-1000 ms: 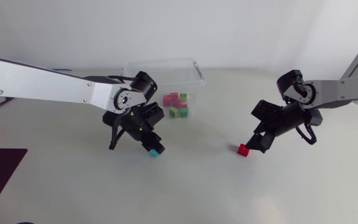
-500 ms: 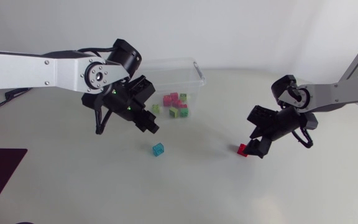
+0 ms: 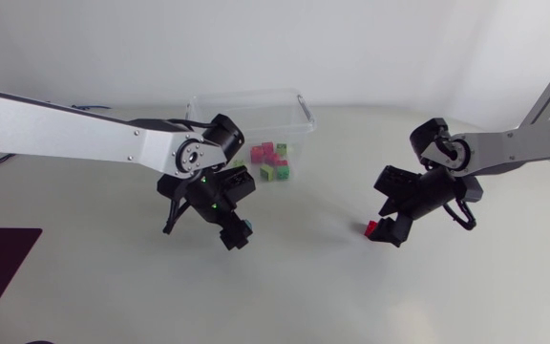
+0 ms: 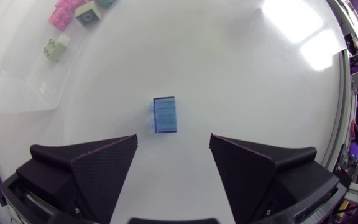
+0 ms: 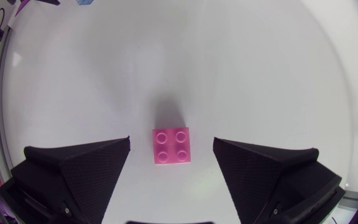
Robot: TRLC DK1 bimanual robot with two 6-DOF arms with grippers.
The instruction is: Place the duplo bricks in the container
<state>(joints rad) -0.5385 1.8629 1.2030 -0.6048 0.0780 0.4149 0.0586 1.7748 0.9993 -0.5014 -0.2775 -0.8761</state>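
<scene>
- Two grippers hang low over the table (image 3: 304, 287). Both have their fingers spread and neither touches anything.
- One blue brick (image 4: 165, 115) lies flat just ahead of the left gripper (image 4: 173, 139). It is in line with the gap but not yet inside it. Closing here would likely pinch air, and a fingertip landing on the brick could shove it across the smooth tabletop.
- One pink brick (image 5: 171, 145) sits studs-up between the right gripper's (image 3: 392, 229) open fingers, apart from both. If one finger reaches it first, it may skid or twist out of the pinch.
- One clear container (image 3: 299, 113) stands farther back, nearer the left arm, with the stored bricks (image 3: 270, 162) inside. A release short of its wall would probably bounce a brick off the rim. Both arms heading there together could also meet.
- Count: two arms, two grippers, two loose bricks and one container. The pink, red and green pieces inside number at least five, but they sit too close together to count exactly.
</scene>
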